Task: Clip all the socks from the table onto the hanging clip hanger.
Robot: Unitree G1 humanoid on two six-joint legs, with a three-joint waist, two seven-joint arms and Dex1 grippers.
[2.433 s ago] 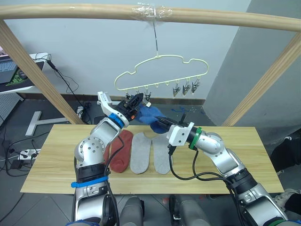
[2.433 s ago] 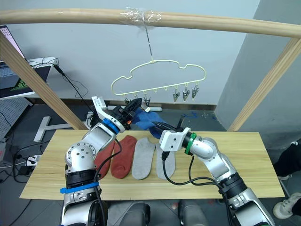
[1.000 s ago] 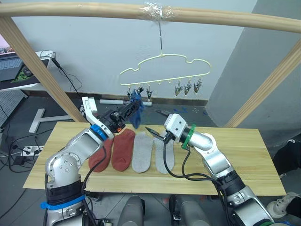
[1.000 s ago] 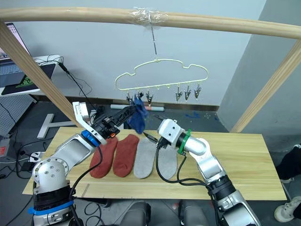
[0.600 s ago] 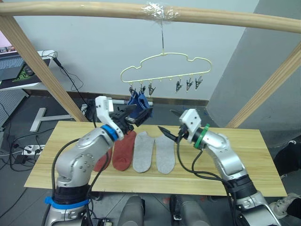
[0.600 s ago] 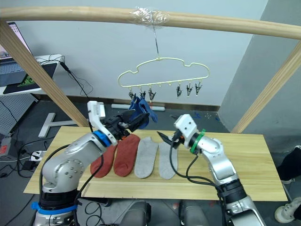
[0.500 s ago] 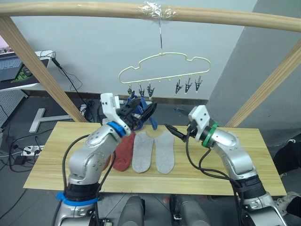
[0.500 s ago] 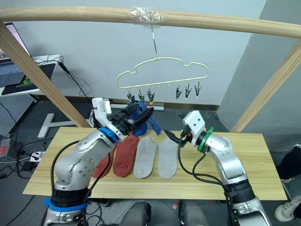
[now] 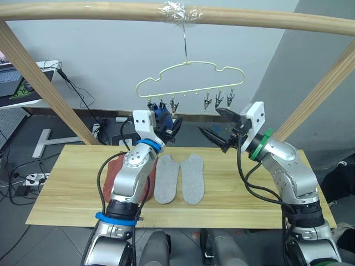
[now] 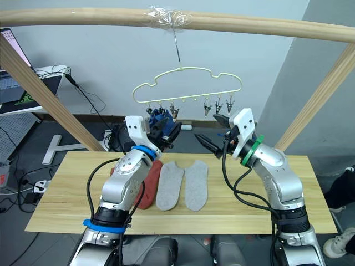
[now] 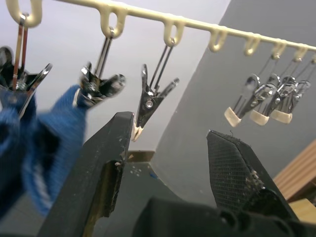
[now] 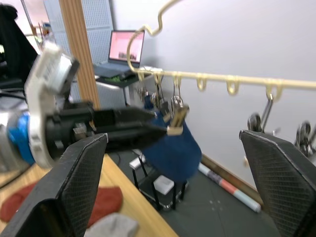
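Black fingers of the left gripper point(image 11: 168, 158) stand spread and empty just under the clip hanger point(image 9: 188, 77), beside the blue socks point(image 11: 34, 133) hanging from its clips. The right gripper point(image 9: 216, 130) is spread wide too, holding nothing. Two grey socks point(image 9: 178, 177) lie on the worktop point(image 9: 66, 194); the red socks point(image 10: 151, 183), probably a pair, sit partly hidden behind the left arm

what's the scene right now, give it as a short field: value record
hanger: clip hanger hooked on wooden pole
on hanger: blue socks at its left clips
on table: two grey socks, rust-red socks partly behind left arm
left gripper: open, just below the clips
right gripper: open, raised, empty
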